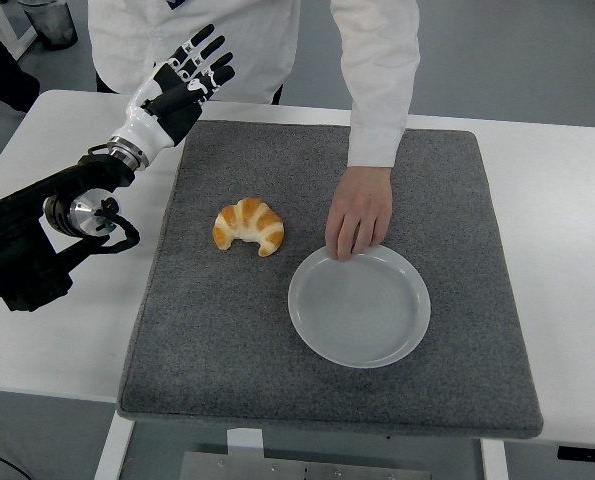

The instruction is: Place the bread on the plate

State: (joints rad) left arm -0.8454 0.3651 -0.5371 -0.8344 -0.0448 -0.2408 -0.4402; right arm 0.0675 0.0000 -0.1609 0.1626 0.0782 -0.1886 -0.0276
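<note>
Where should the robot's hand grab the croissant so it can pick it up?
Probably around the fat middle of the croissant, coming from above. It lies flat on the grey mat, curved with thin tips pointing down, so the middle gives the open left hand most to hold.

You will find no readable text, label, brand, number or sign anywhere in this view.
</note>
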